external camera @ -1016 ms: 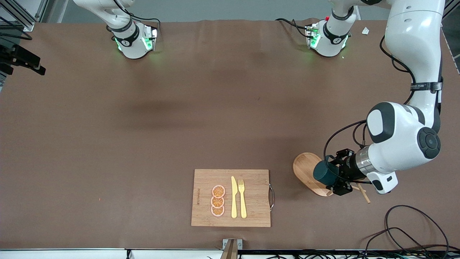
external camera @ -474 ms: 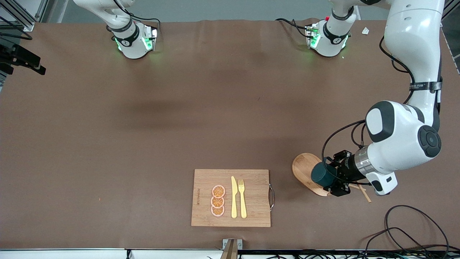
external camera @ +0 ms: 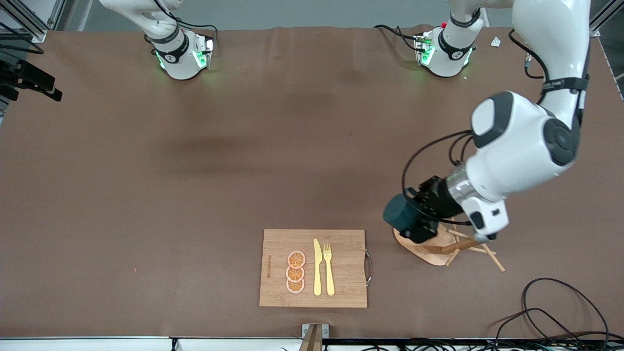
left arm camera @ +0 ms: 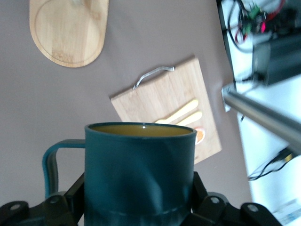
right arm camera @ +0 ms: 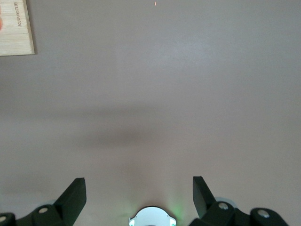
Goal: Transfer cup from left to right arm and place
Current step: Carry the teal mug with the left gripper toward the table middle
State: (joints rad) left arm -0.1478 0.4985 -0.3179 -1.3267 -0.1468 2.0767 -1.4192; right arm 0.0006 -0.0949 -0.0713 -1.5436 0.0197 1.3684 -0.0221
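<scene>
The cup [external camera: 400, 213], a dark teal mug with an ochre inside, hangs in the air over the edge of the wooden peg stand's oval base [external camera: 425, 247]. My left gripper [external camera: 420, 218] is shut on the cup's body. In the left wrist view the cup [left arm camera: 140, 169] stands upright between the left gripper's [left arm camera: 139, 194] black fingers [left arm camera: 74, 190], with its loop handle [left arm camera: 51, 159] out to one side. My right gripper [right arm camera: 138, 187] is open with nothing in it, over bare brown table; that arm waits, its gripper at the left edge of the front view.
A wooden cutting board [external camera: 343, 270] with a yellow knife [external camera: 317, 267], a fork [external camera: 329, 268] and orange slices [external camera: 295, 272] lies near the front edge, beside the peg stand. The stand's pegs [external camera: 475, 247] stick out toward the left arm's end. Black cables [external camera: 560, 312] lie at that front corner.
The left gripper closed on the cup, then lifted it up off the peg stand and carried it a little toward the right arm's end. The right gripper has not moved.
</scene>
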